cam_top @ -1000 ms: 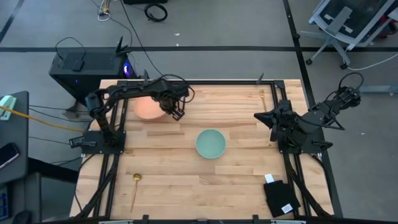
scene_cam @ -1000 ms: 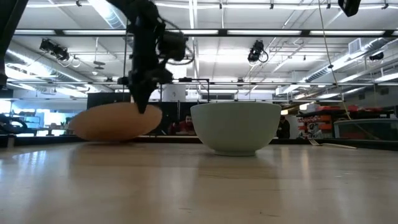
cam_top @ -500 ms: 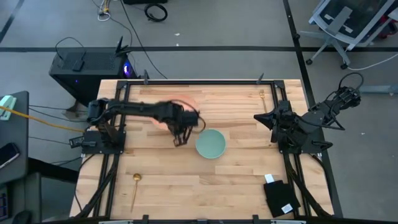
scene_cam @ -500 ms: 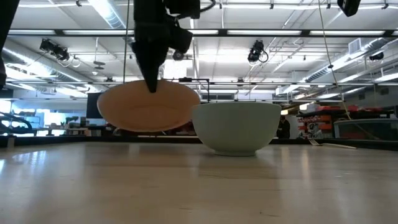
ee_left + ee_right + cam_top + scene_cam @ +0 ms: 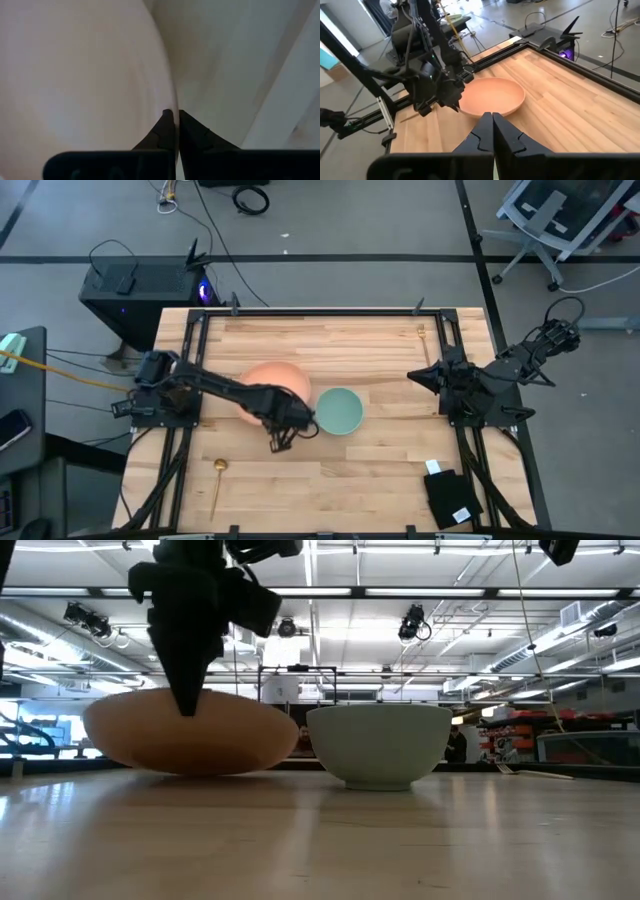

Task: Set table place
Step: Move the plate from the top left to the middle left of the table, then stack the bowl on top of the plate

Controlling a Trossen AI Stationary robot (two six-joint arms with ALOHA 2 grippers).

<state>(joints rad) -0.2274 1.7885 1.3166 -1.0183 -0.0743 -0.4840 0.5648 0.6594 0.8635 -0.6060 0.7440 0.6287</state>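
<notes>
The salmon-orange plate [image 5: 268,383] is near the table's middle, just left of the pale teal bowl [image 5: 340,411], which stands on its base. My left gripper [image 5: 285,423] is shut on the plate; it also shows in the low view [image 5: 188,708] and the right wrist view [image 5: 451,104]. My right gripper [image 5: 493,118] is shut and empty, waiting at the table's right side [image 5: 416,370]. The gold spoon [image 5: 216,482] lies flat near the front left. The gold fork [image 5: 422,333] lies at the far right. My left gripper pinches the plate's near rim [image 5: 169,102] between its two fingers, on the side toward the table's near edge. The fingers come from above, pointing down. The plate [image 5: 190,735] is tilted with its underside toward the table's near edge. I cannot tell whether its low part touches the table.
A black pouch with a white tag [image 5: 450,498] lies at the front right corner. Black rails [image 5: 300,311] edge the table. Bare wood lies in front of the plate and bowl [image 5: 330,475].
My left gripper has carried the plate from the far left of the table toward the right and the near edge, up to the bowl. The plate was lifted clear half a second ago and has since come down low beside the bowl.
</notes>
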